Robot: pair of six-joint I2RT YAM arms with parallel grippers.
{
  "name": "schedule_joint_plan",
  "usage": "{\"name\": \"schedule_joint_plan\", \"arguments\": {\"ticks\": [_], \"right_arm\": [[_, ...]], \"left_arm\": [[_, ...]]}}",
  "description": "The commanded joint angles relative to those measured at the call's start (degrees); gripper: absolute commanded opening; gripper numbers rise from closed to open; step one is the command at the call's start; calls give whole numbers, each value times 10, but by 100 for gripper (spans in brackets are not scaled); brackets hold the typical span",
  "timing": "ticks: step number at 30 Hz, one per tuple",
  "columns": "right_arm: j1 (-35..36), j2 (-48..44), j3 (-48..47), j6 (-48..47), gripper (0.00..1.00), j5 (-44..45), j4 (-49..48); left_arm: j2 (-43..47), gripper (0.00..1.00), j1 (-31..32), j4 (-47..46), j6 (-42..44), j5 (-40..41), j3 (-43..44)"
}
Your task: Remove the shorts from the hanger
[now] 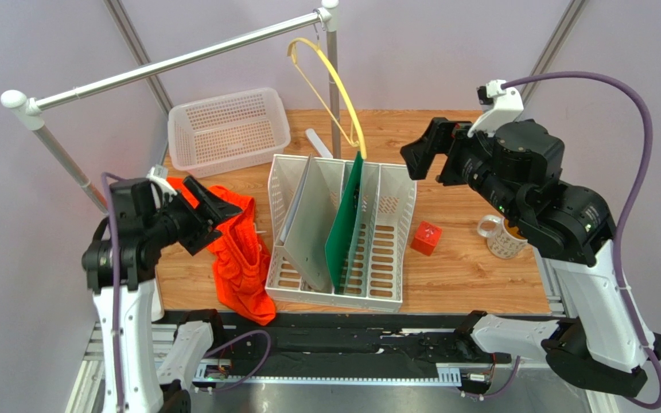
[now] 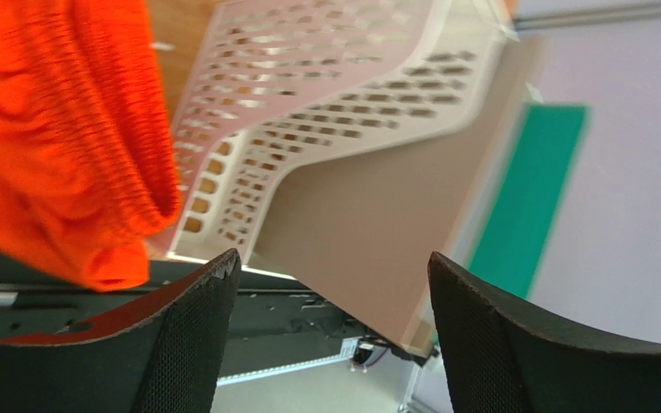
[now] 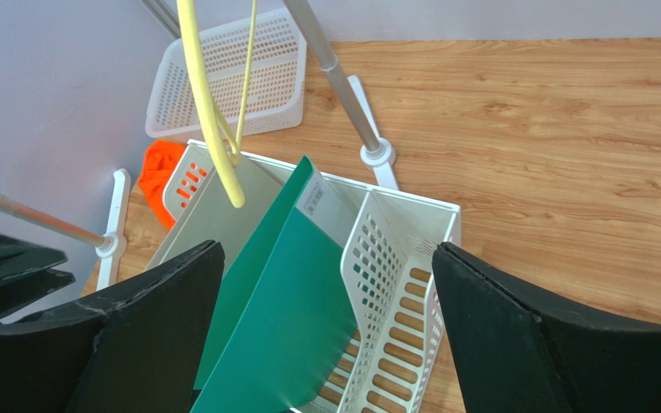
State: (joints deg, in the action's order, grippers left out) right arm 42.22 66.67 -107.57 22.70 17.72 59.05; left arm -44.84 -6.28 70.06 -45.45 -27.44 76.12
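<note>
overhead cam gets both arms at once: the shorts (image 1: 239, 258) are off the hanger (image 1: 349, 103), bunched right beside the left jaws (image 1: 209, 219) and drooping over the near edge of the bench (image 1: 480, 275); left wrist cam shows the left jaws (image 2: 334, 267) spread with nothing between them, the shorts (image 2: 58, 146) sitting outside one finger, touching or not I can't tell; right wrist cam has the right jaws (image 3: 325, 249) spread wide too, hanger (image 3: 207, 112) dangling bare ahead of them above the file rack (image 3: 377, 258); its hook is cut off there, and the shorts (image 3: 160, 168) are just an orange sliver behind the rack
</note>
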Motion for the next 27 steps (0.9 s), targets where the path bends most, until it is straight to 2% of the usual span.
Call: {"name": "schedule_joint_plan", "arguments": {"ticks": [1,4,7,10,14,19,21,27], "right_arm": [[-9,7,-6,-2,98,27,41],[-19,-3,24,2,98,19,41],[-35,-26,48,4,98,-20,38],[-56,-64,106,-1,98,-49,12],[-116,-81,122,-4,98,-117,12],[-127,-83,119,-45,98,-71,6],[-128,-82,119,-50,98,-56,1],[-143,-64,97,-59,98,-44,3]], "left_arm": [[-82,86,0,41,3,105,-25],[-136,89,-4,33,-31,163,-48],[-192,90,-7,12,-60,179,-83],[-227,91,-17,-39,-94,168,-129],[-233,91,-49,-90,-174,158,-175],[-248,95,-77,-113,-282,178,-231],[-247,95,-94,-161,-342,157,-264],[-295,98,-108,-210,-441,143,-280]]}}
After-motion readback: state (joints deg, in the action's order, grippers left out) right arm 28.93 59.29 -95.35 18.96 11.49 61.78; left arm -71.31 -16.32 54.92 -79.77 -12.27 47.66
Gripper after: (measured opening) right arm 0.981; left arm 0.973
